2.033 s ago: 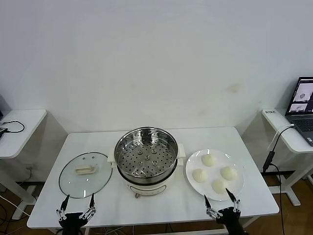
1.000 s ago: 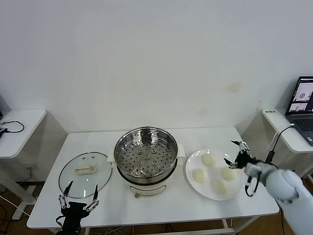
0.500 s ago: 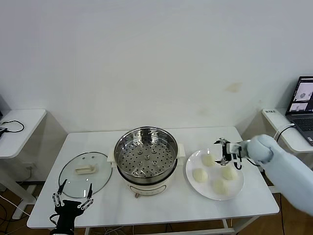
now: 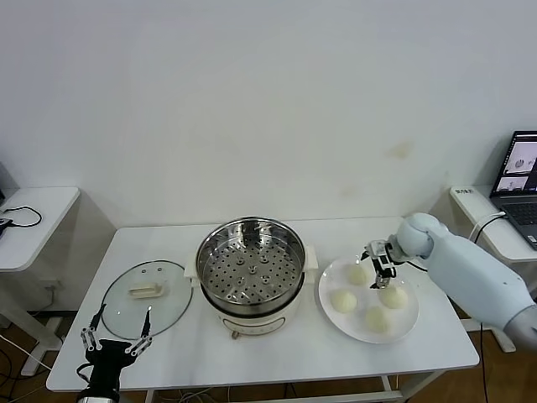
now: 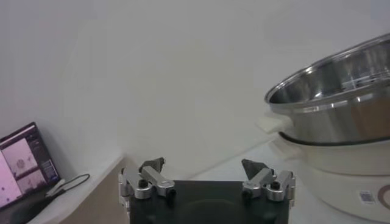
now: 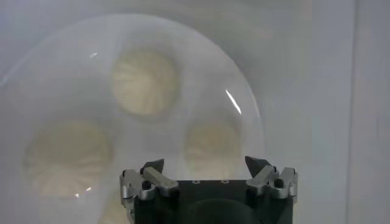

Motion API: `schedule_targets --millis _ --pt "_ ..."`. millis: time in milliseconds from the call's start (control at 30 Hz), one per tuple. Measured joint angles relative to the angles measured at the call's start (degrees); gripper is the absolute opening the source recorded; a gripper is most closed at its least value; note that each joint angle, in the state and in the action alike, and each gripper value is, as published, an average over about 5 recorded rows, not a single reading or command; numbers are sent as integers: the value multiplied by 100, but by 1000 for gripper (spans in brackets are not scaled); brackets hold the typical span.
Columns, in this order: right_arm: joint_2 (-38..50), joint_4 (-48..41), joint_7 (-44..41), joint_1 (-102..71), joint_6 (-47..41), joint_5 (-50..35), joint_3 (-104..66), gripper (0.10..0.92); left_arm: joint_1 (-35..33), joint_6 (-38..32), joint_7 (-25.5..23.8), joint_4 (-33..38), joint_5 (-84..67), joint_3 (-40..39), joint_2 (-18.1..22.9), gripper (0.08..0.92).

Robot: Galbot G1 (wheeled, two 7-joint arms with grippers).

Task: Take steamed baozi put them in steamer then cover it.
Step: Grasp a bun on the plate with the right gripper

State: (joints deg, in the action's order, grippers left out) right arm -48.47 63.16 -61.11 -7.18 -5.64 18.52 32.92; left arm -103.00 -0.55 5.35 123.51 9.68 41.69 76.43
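Four cream-white baozi lie on a white plate (image 4: 408, 323): the far one (image 4: 358, 274), the left one (image 4: 342, 300), the right one (image 4: 392, 295) and the near one (image 4: 377, 317). My right gripper (image 4: 379, 260) hovers open over the plate's far side, above the baozi. In the right wrist view my gripper (image 6: 206, 163) is open and empty, with four baozi (image 6: 146, 82) (image 6: 67, 155) (image 6: 212, 141) in view, one partly hidden behind it. The steel steamer (image 4: 252, 270) stands mid-table, its perforated tray bare. The glass cover (image 4: 147, 298) lies flat to its left. My left gripper (image 4: 116, 323) waits open at the table's front left edge.
The white table (image 4: 277, 357) has side tables on both sides; the right one carries a laptop (image 4: 522, 172). In the left wrist view the steamer pot (image 5: 341, 103) shows beyond my open left gripper (image 5: 204, 163).
My right arm has come down from the table's front edge and swung in over the plate, ending above the far baozi. My left gripper has drifted a little left and higher.
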Motion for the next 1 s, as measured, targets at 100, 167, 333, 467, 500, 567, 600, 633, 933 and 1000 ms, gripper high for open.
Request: schedule_targets --millis 100,167,333,467,500,567,600,633,933,1000 --pt "-114 -188 -22 69 10 67 86 823 1 0 -2 4 11 15 -1 823" --pt "-183 -301 -29 99 13 108 122 823 1 0 -2 8 15 30 -5 823" --pt "-341 -548 -25 166 13 167 180 822 -6 -2 -2 28 24 55 -17 823" --pt "-466 -712 5 198 7 195 213 814 -17 -6 -2 46 40 72 -14 823" --pt "-497 -751 14 205 4 201 216 808 -20 -8 -2 48 43 79 -14 823" --pt "-562 -825 28 219 -2 216 221 796 -26 -10 -1 50 46 89 -17 823" --pt "-594 -859 32 226 -5 225 226 786 -29 -11 -1 51 47 93 -18 823" --pt "-627 -891 34 232 -10 235 234 778 -30 -12 0 52 48 97 -19 823" --pt "-835 -1090 10 272 -32 304 307 697 -26 -19 12 70 49 120 -22 823" --pt "-850 -1105 -4 275 -32 319 316 675 -24 -22 16 72 49 123 -22 823"
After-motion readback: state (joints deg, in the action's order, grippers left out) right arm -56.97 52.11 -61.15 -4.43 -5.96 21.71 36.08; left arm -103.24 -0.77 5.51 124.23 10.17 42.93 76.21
